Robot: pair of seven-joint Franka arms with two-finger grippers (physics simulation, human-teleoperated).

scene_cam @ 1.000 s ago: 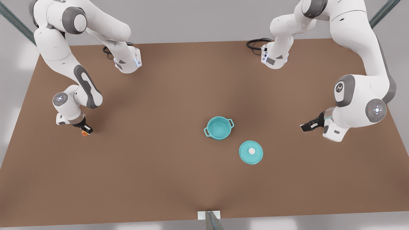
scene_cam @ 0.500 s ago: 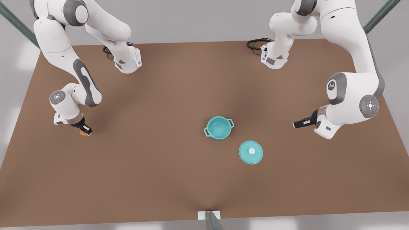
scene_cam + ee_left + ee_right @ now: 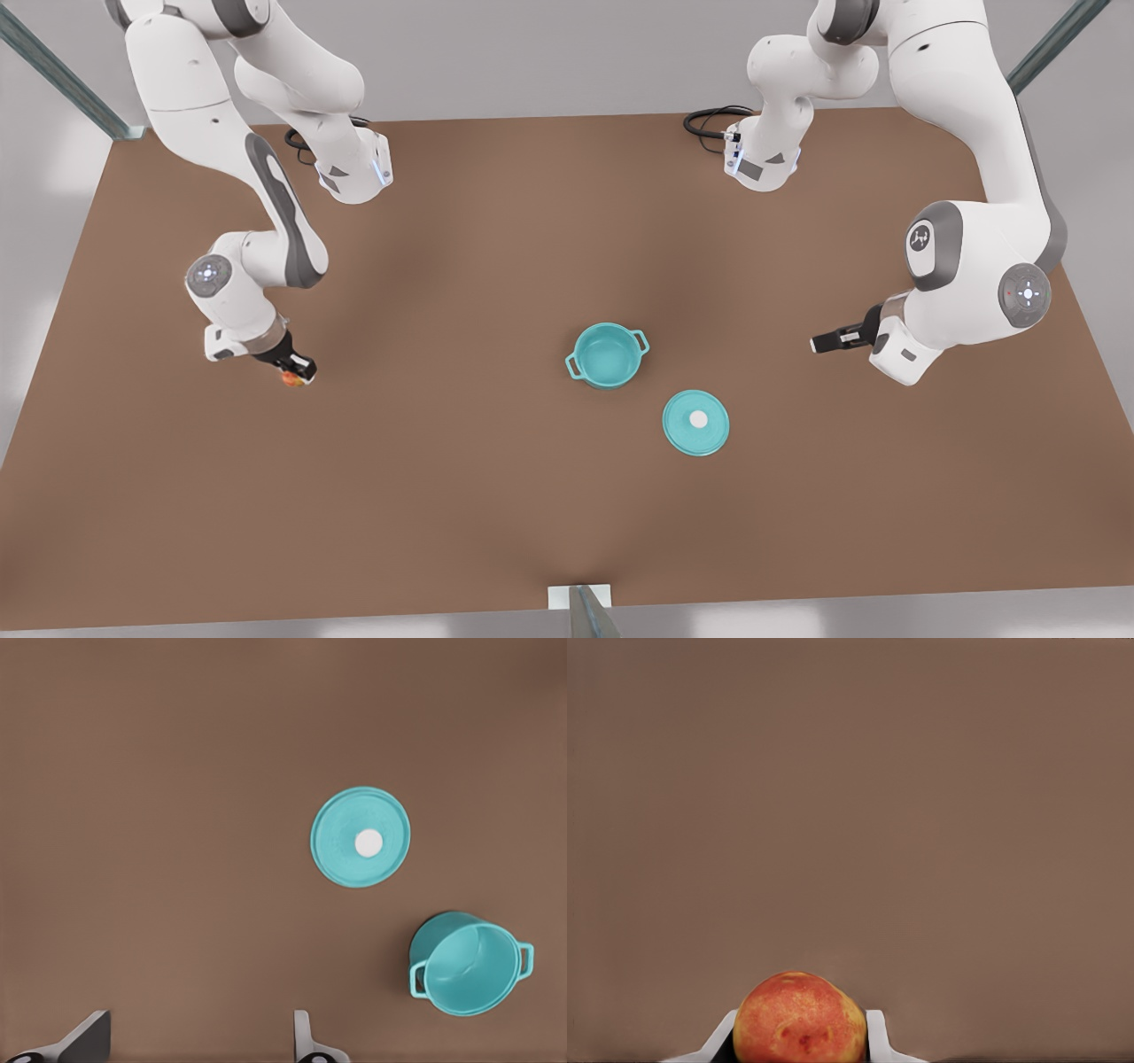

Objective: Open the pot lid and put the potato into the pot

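The teal pot (image 3: 607, 354) stands open near the table's middle, also seen from the left wrist (image 3: 465, 964). The pot lid (image 3: 696, 423), a flat teal disc with a white knob, lies on the table just beside the pot (image 3: 361, 836). My right gripper (image 3: 299, 369), on the front view's left, is shut on the potato (image 3: 290, 379), an orange-red and yellow lump (image 3: 799, 1020), held just above the table, far from the pot. My left gripper (image 3: 820, 343) hovers on the front view's right, open and holding nothing (image 3: 195, 1041).
The brown table (image 3: 461, 496) is bare around the pot and lid. Both arm bases (image 3: 354, 173) stand at the back edge with black cables (image 3: 709, 120). A small white bracket (image 3: 580, 598) sits at the front edge.
My right gripper has carried the potato toward the front view's right, closer to the pot. The left arm moved slightly toward the pot at first, then stayed put.
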